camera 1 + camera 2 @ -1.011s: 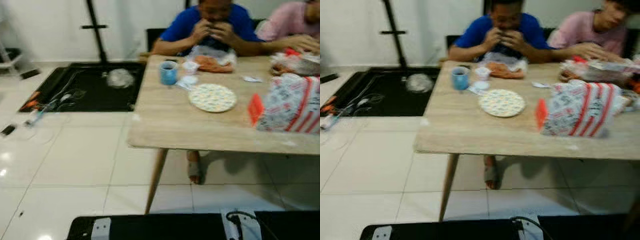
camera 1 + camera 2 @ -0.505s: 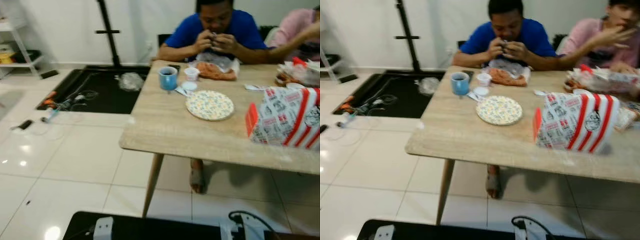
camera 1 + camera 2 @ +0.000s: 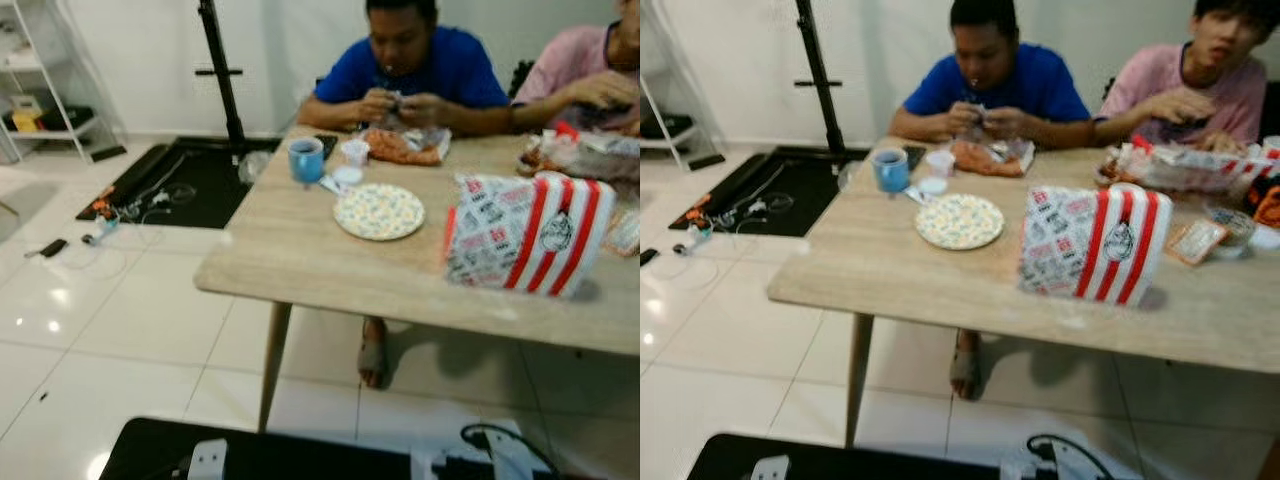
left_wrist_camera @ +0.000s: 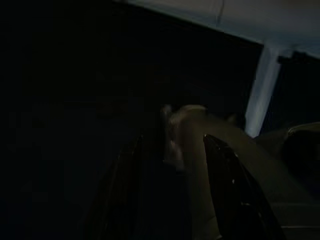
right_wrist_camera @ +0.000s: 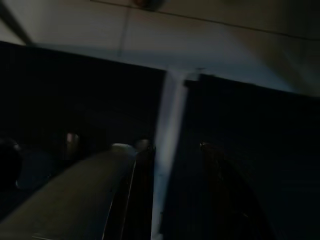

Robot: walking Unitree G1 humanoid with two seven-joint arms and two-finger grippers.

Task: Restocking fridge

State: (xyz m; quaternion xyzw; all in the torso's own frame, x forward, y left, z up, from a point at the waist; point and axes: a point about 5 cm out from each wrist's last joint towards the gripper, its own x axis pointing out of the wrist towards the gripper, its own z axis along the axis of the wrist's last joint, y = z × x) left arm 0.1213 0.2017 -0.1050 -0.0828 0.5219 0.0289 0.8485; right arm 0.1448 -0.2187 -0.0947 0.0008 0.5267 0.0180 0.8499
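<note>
Wooden desk (image 3: 300,260) ahead, red-striped food bag (image 3: 525,232) on its right, patterned plate (image 3: 379,211) centre, blue mug (image 3: 305,160) far left, two people seated far side, left claw (image 4: 172,165) and right claw (image 5: 172,170) fingers parted, holding nothing, in dark

wooden table (image 3: 300,262) | blue mug (image 3: 305,160) | patterned plate (image 3: 379,211) | red-striped bag (image 3: 525,232)

- We face a pale wooden worktop (image 3: 300,250); a round patterned plate (image 3: 379,211) lies on it.
- Left behind the plate stands a blue mug (image 3: 306,160).
- Right of the plate stands a red-striped paper bag (image 3: 525,232).
- Two people sit behind.
</note>
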